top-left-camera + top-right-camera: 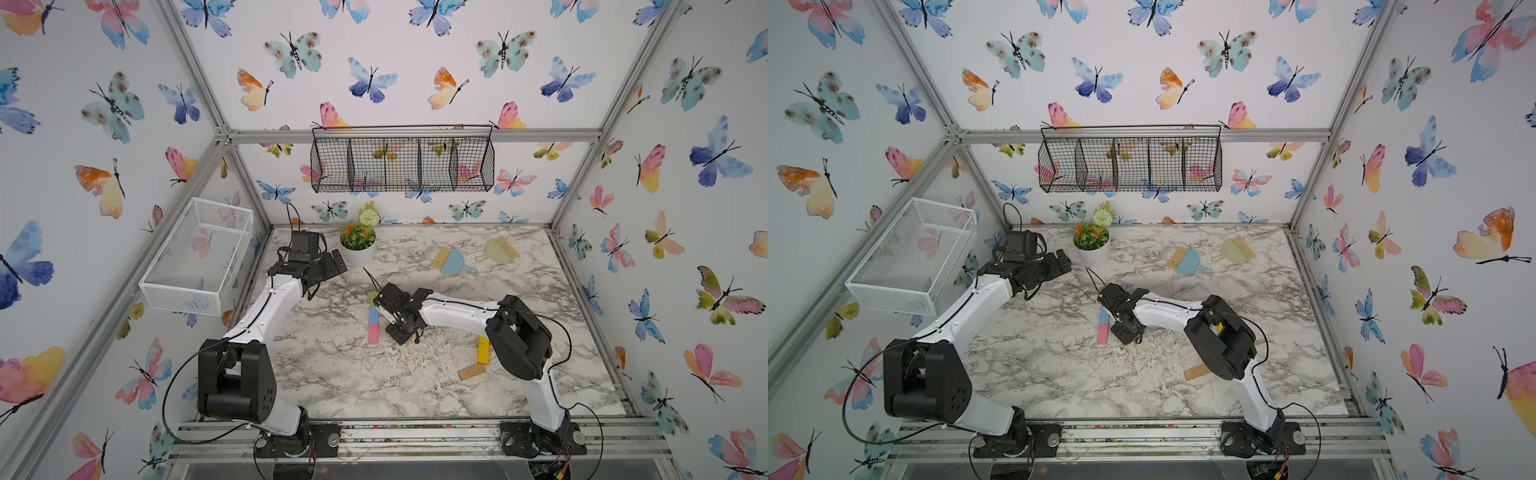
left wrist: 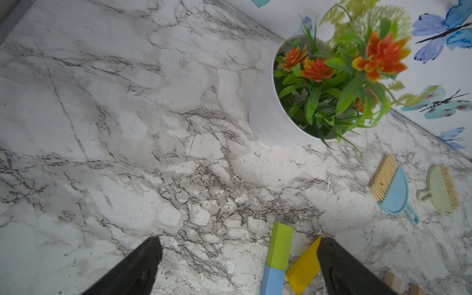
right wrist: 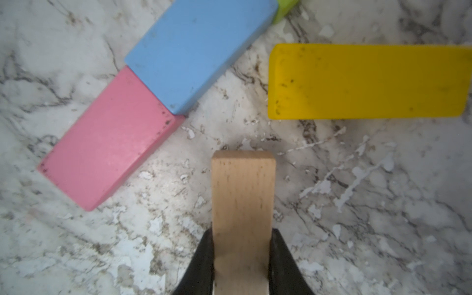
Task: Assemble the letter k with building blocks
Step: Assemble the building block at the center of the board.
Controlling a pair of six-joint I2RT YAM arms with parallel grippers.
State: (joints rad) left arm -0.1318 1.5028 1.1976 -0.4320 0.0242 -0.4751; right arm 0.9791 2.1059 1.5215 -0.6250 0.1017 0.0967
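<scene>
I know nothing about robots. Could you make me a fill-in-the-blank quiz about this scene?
1. Among the pink block, the yellow block and the tan block, the right arm's fingers clamp the ___ one.
2. The light-blue block lies ___ the pink block and the lime-green block.
3. The left arm's fingers stand ___, holding nothing.
Missing words: tan; between; open.

Pink block (image 3: 109, 138), light-blue block (image 3: 196, 51), yellow block (image 3: 367, 81), tan block (image 3: 242, 194), and a grey-veined white table (image 3: 370, 217).
</scene>
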